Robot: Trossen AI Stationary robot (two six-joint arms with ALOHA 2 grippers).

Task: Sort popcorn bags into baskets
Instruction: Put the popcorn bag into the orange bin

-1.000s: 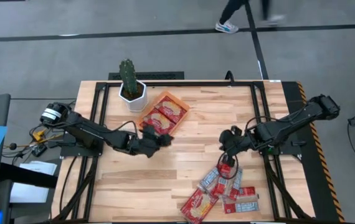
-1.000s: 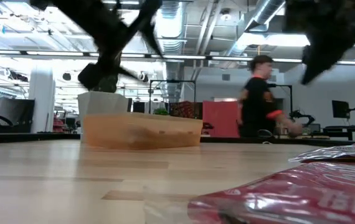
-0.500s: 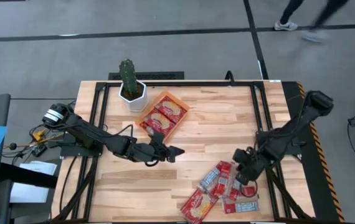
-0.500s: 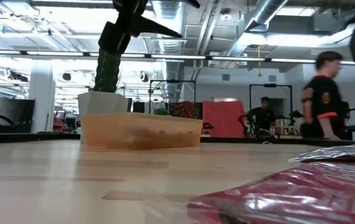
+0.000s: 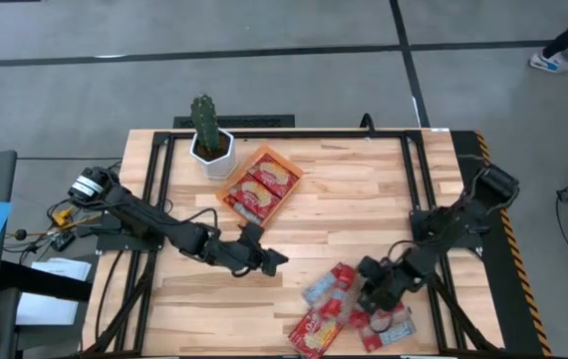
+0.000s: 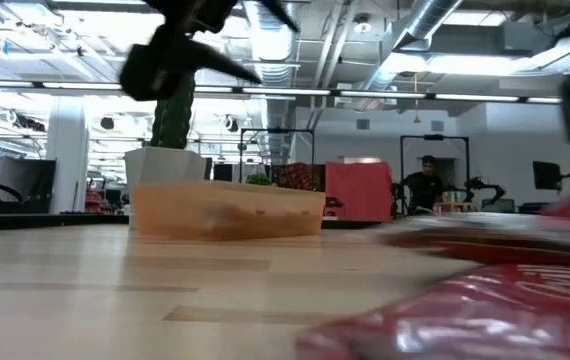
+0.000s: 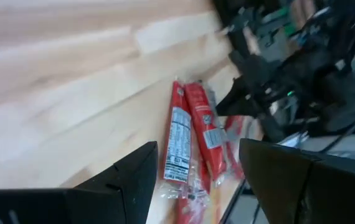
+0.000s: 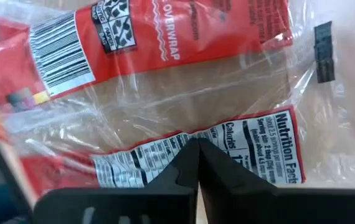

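Observation:
Several red and silver popcorn bags (image 5: 336, 311) lie in a loose pile near the table's front edge, right of the middle. My right gripper (image 5: 371, 295) is down on that pile, shut; in its wrist view the shut tips (image 8: 196, 145) stand over a bag's white nutrition panel (image 8: 252, 149). The orange basket (image 5: 234, 179) sits at the far left beside the cactus, with red bags (image 5: 262, 185) lying flat in it. My left gripper (image 5: 276, 259) hangs open between basket and pile with nothing in it; its wrist view looks at the pile (image 7: 190, 140). My right gripper's shut fingertips meet the top bag of the pile at its white printed panel (image 8: 165, 159). They come from above, slanting steeply down. The bag lies flat on the others. The fingers themselves hide the very spot of contact.
A white pot with a green cactus (image 5: 207, 135) stands at the far left, next to the basket. Black rails (image 5: 416, 170) run along the table's sides. The wood between my left gripper and the pile is bare. People move in the room beyond the table.
My right gripper has dropped and gone toward the near edge, rolling as it went, and has landed on the pile. The pile's left bags have slid toward the table's left. My left gripper has left the basket, gone toward the pile and rolled, staying open.

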